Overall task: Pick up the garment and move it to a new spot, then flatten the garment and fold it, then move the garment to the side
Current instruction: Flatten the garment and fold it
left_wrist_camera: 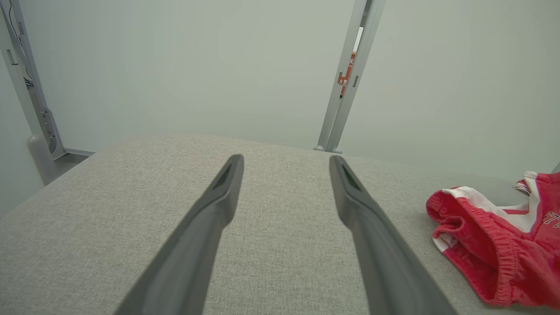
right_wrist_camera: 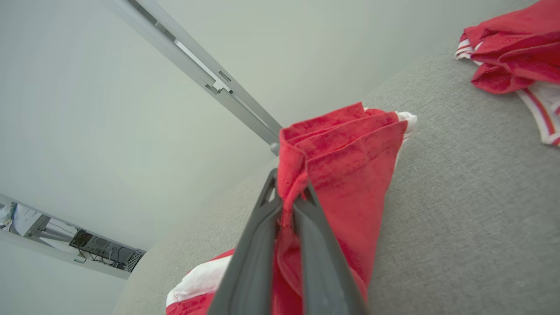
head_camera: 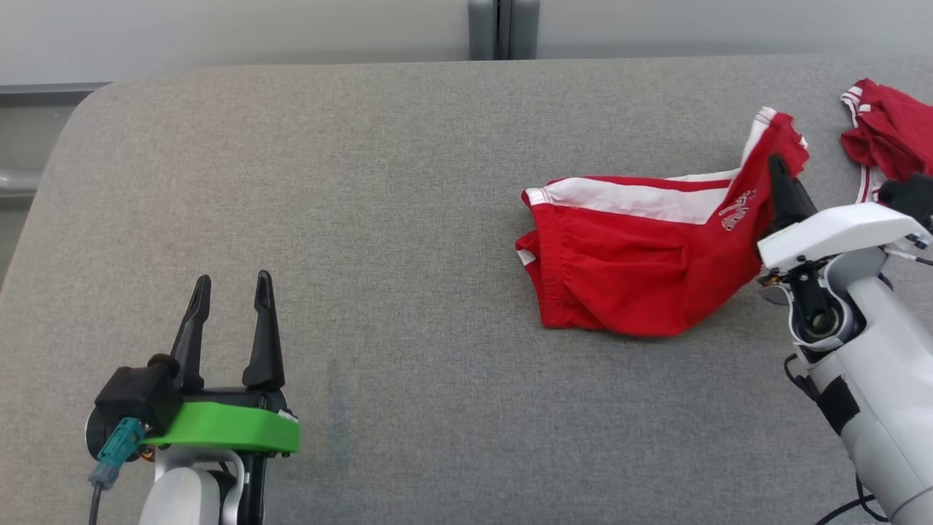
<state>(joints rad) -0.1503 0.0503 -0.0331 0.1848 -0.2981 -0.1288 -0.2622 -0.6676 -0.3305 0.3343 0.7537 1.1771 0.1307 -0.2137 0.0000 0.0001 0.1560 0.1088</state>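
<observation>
Grips the crumpled red fabric shorts with white side stripe (head_camera: pixel 634 270), lying at right on the grey cloth-covered surface (head_camera: pixel 364 182), by one raised edge in the clamped right hand (right_wrist_camera: pixel 288 192), apparently for folding over, with the wide-spread, empty left hand (head_camera: pixel 233 281) parked near left, clear.

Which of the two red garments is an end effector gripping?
The red garment nearer mid-table, pinched by the right end effector; the other garment lies free farther right.

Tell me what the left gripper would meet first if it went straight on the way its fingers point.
The way looks free: the open left gripper points across bare grey fabric tabletop toward the pale wall. The red-and-white shorts lie off to its right. Its height above the tabletop is unclear.
</observation>
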